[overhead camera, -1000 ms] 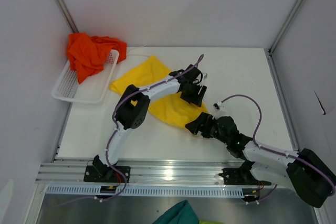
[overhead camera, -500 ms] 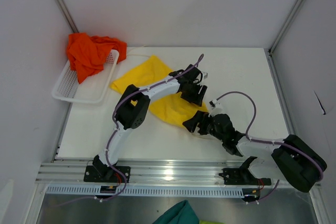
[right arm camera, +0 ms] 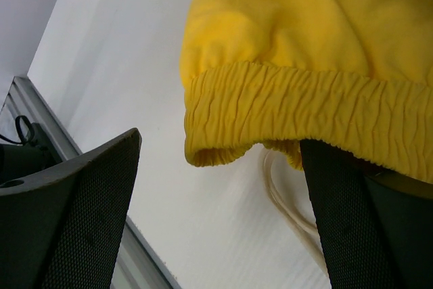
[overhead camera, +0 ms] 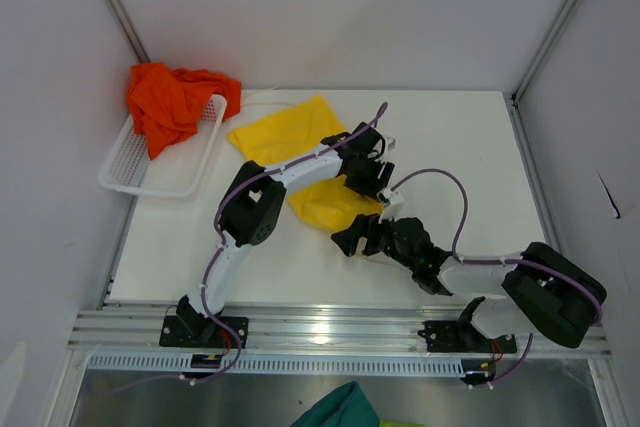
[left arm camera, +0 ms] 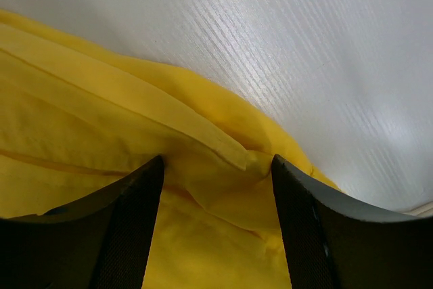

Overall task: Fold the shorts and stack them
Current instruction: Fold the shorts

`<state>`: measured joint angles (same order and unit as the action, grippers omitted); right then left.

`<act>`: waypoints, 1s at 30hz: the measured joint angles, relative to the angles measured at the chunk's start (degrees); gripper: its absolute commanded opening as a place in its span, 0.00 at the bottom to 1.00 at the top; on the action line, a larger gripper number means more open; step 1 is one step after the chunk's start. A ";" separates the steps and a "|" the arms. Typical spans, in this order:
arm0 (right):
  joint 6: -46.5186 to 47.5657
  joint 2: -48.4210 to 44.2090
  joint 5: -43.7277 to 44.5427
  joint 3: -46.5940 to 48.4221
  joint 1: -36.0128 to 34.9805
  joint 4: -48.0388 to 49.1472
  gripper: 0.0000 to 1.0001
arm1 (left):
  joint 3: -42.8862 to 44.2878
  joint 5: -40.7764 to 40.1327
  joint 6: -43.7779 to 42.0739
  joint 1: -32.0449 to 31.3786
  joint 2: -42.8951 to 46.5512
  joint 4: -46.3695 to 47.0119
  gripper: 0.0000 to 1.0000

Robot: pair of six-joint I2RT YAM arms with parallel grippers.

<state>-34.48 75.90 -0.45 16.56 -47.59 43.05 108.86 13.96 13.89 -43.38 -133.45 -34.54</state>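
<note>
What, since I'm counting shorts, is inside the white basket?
The orange shorts, bunched at the basket's far end and draped over its rim. The near end shows bare mesh; anything beneath the shorts is covered.

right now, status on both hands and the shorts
Left hand open, low over bright yellow thin-fabric shorts. Right hand open at their elastic waistband. Orange-red shorts heaped in white plastic basket.

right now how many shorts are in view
2: bright yellow fabric shorts on the white table; crumpled orange-red shorts in the white plastic basket, far left. More may hide there.
</note>
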 measured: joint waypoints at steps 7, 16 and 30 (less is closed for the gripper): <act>4.70 4.61 8.02 2.34 -5.46 3.30 0.99 | 0.39 0.50 -0.02 0.15 -0.22 -0.31 0.69; 11.82 7.32 18.08 2.86 -12.02 7.08 0.99 | 1.75 1.79 0.00 0.50 -1.05 -1.05 0.69; 15.67 14.01 10.78 7.87 -10.16 10.84 1.00 | 1.73 2.91 0.15 0.83 -1.14 -0.94 0.69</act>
<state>-18.81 89.91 10.33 24.43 -57.76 53.89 110.59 16.86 14.04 -42.54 -134.58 -35.48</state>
